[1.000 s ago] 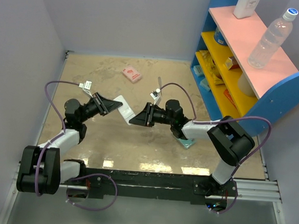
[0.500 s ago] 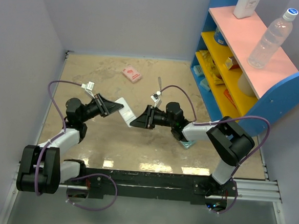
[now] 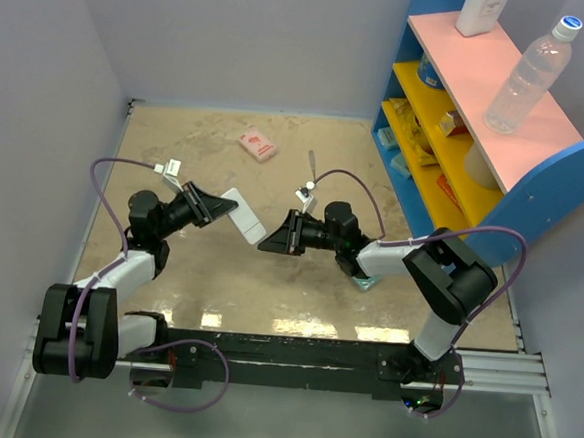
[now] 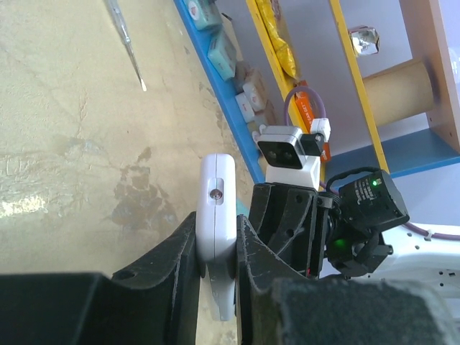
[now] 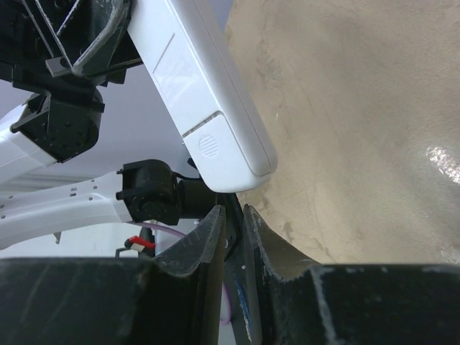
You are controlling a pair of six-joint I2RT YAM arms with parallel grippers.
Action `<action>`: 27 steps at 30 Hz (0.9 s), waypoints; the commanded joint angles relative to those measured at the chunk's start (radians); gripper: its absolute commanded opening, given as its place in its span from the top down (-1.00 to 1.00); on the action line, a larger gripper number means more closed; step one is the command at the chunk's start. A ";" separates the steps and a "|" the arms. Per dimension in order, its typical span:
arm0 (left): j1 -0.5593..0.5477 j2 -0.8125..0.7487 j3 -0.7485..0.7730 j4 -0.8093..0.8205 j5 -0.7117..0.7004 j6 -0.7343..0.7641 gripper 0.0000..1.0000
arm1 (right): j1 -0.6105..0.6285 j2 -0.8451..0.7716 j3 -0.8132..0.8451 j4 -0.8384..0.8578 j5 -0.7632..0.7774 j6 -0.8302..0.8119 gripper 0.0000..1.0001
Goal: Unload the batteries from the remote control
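Note:
The remote control (image 3: 244, 216) is a slim white bar held in the air between the two arms. My left gripper (image 3: 218, 206) is shut on one end of it; in the left wrist view the remote (image 4: 215, 205) sits edge-on between my fingers (image 4: 248, 237). My right gripper (image 3: 271, 240) is just beyond the remote's free end, apart from it. In the right wrist view the remote (image 5: 201, 108) shows its back with a cover seam, above my right gripper (image 5: 233, 213). Its jaws stand nearly together with nothing between them. No batteries are in view.
A pink packet (image 3: 257, 143) and a thin stick (image 3: 312, 163) lie on the far floor. A teal flat box (image 3: 366, 280) lies under my right arm. A blue shelf unit (image 3: 449, 130) with a clear bottle (image 3: 528, 75) stands at the right.
My right gripper has closed a little further, still near the remote's free end. My left gripper still holds the remote in about the same place.

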State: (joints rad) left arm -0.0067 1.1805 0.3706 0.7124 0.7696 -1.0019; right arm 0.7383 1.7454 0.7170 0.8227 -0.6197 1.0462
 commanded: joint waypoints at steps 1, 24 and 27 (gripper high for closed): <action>0.007 -0.001 0.042 0.024 -0.024 0.031 1.00 | -0.004 -0.037 -0.002 0.020 -0.002 -0.026 0.61; 0.007 -0.010 0.022 0.082 -0.004 -0.043 1.00 | -0.013 0.032 0.110 0.021 0.009 0.038 0.24; 0.007 0.005 0.034 0.082 -0.009 -0.043 1.00 | -0.013 0.035 0.090 0.026 0.017 0.029 0.46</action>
State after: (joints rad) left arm -0.0006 1.1793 0.3737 0.7307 0.7540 -1.0370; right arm 0.7258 1.7813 0.7860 0.8158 -0.6193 1.0798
